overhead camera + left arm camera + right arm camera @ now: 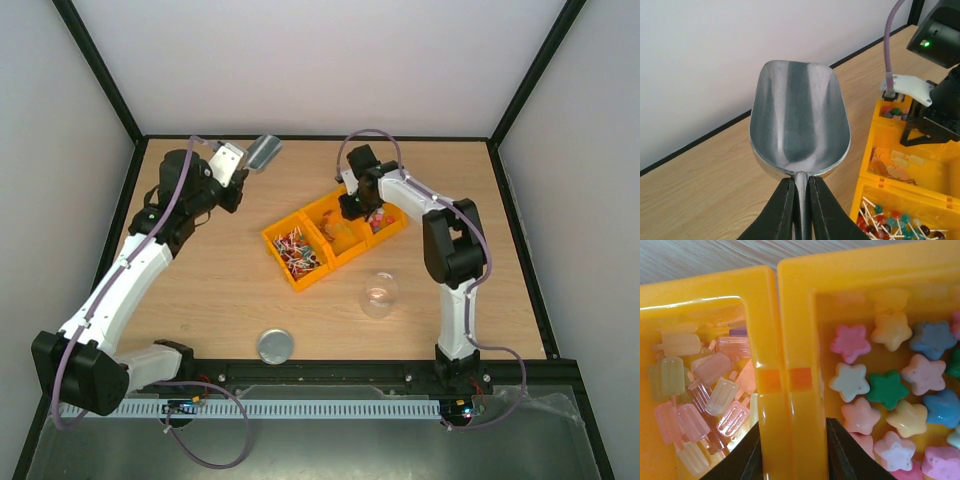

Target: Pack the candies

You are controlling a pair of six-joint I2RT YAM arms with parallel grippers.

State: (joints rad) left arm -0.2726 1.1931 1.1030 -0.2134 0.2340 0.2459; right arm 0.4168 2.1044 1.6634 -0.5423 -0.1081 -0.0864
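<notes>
Near edge of worktop (pixel 220 280): lid (pixel 275 345), then clear jar (pixel 380 295). Mid: 3 orange bins side by side; candies (pixel 297 252) in the L-end bin. R fingers (pixel 845 455) clamp the adjoining walls of mid and R-end bins. Far L: L fingers (pixel 782 210) closed tight on handle of empty scoop (pixel 797 120).

Three bins (pixel 345 257), one scoop (pixel 799 115), one jar (pixel 380 294), one lid (pixel 275 346).

Left gripper (pixel 801 185) pinched tight, arm high; right gripper (pixel 792 440) low, jaws narrow.
</notes>
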